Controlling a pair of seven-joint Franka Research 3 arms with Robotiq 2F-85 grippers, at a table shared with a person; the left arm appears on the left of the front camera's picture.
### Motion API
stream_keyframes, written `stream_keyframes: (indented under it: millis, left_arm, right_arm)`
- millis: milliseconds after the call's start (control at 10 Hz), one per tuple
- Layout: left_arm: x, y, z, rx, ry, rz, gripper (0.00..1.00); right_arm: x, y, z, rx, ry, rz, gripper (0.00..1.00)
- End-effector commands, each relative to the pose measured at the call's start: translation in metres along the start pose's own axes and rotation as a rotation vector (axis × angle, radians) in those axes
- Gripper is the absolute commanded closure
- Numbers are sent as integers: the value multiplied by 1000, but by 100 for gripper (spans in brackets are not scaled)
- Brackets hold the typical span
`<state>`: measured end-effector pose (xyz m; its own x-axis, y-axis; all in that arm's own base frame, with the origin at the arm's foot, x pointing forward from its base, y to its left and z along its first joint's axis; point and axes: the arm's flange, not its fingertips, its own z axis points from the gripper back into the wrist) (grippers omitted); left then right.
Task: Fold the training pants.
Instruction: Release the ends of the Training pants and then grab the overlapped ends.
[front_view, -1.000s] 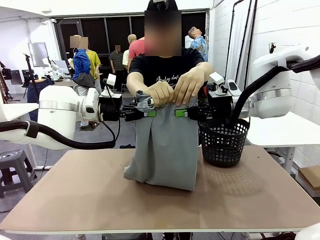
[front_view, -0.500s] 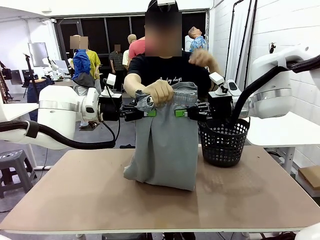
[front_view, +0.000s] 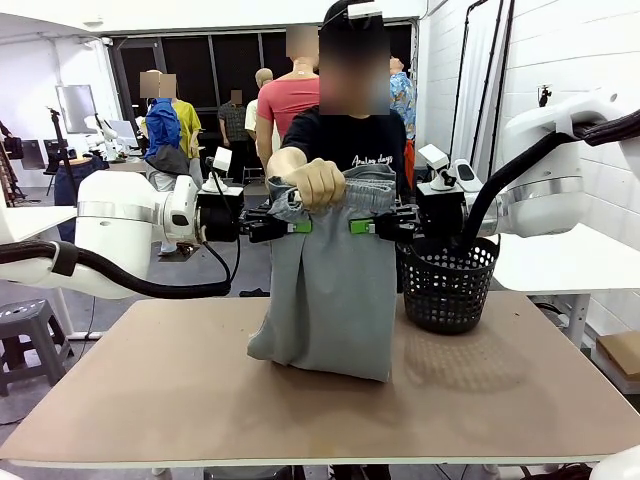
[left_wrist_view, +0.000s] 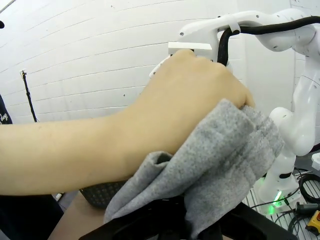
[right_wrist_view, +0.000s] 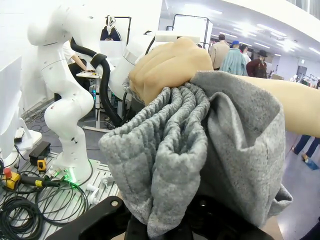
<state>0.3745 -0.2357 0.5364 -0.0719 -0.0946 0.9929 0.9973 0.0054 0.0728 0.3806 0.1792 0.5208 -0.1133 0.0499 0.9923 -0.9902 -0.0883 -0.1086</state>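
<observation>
The brown table (front_view: 150, 400) runs across the front, and over its middle the training pants (front_view: 330, 300) hang as one long grey sheet, lifted by the waist, with the bottom end smooth and flat at the tabletop. Just to the right stands a black mesh basket (front_view: 448, 285), close by the cloth's edge. A white arm comes in from each side. The left gripper (front_view: 302, 226) and the right gripper (front_view: 360, 226) are each pressed together on the top of the pants, pinching one side apiece. Between them the person's hand (front_view: 318, 183) fists the ribbed waistband (right_wrist_view: 175, 130) from the far side. To my eye the danger lies in that three-way hold. If the arms pull apart or lay the pants down before the fist lets go, the jersey could slide out of a pinch or drag askew. The hanging side could also snag the basket on a sideways swing. From the front you get the whole drape and the end resting on the table, but the bites themselves look tiny. The right wrist camera shows, up close, thick ribbed folds stacked into the jaws. The left wrist camera shows the fist sitting over the cloth just above the fingers, so I cannot tell how deep that bite goes.
</observation>
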Motion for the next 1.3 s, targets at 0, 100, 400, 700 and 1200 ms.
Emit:
stream_keyframes:
  millis: [0, 100, 400, 700, 1200]
  left_arm:
    - [3, 0, 2, 2, -7, -3, 100]
    - [3, 0, 2, 2, -7, -3, 100]
    - [3, 0, 2, 2, -7, -3, 100]
    - [3, 0, 2, 2, -7, -3, 100]
    - [3, 0, 2, 2, -7, -3, 100]
  right_arm:
    - [-2, 4, -2, -2, -24, 10, 100]
    - [-2, 4, -2, -2, -24, 10, 100]
    - [-2, 4, -2, -2, -24, 10, 100]
    - [-2, 4, -2, -2, -24, 10, 100]
    - [-2, 4, -2, -2, -24, 10, 100]
